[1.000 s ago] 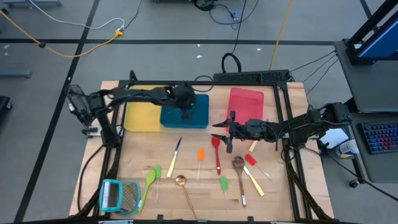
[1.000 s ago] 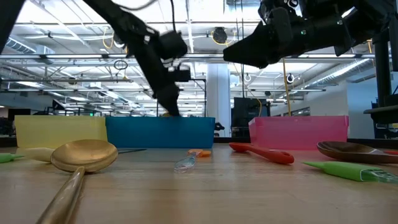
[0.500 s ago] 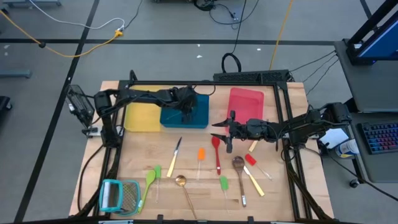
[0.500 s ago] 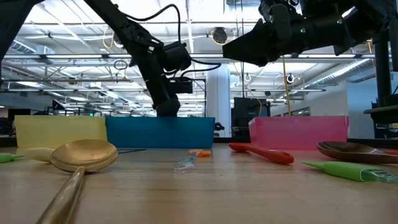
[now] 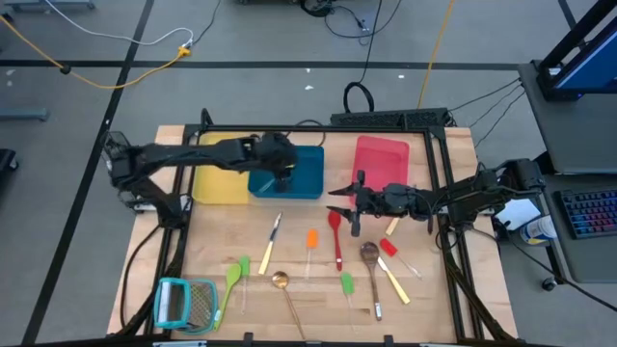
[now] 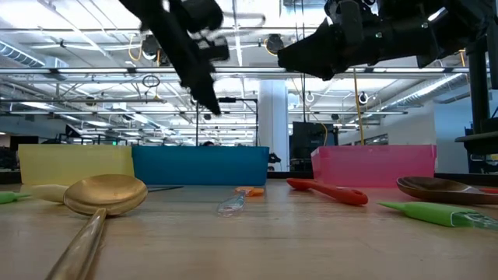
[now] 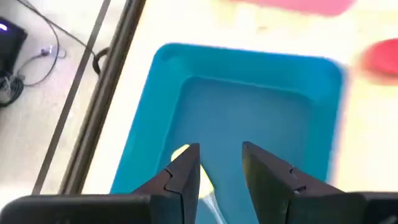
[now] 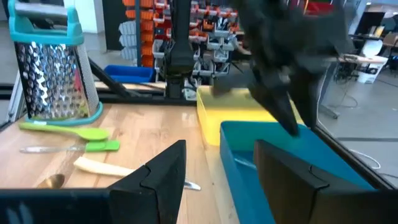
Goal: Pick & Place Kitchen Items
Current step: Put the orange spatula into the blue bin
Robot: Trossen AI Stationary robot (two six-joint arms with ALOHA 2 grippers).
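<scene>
Blue tray (image 7: pixel 149 118) holds a pale utensil (image 7: pixel 186 155), apparently just released; left gripper (image 7: pixel 217 163) jaws apart, empty above it. Right gripper (image 5: pixel 339 204), jaws apart, hovers over red spoon (image 5: pixel 336 236); grasping it comes next.

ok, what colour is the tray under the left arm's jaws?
Blue tray, best seen in the left wrist view.

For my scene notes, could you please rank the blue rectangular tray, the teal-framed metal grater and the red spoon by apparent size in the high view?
1. Blue rectangular tray, largest.
2. Teal-framed metal grater, somewhat smaller.
3. Red spoon, slimmest by far.
</scene>
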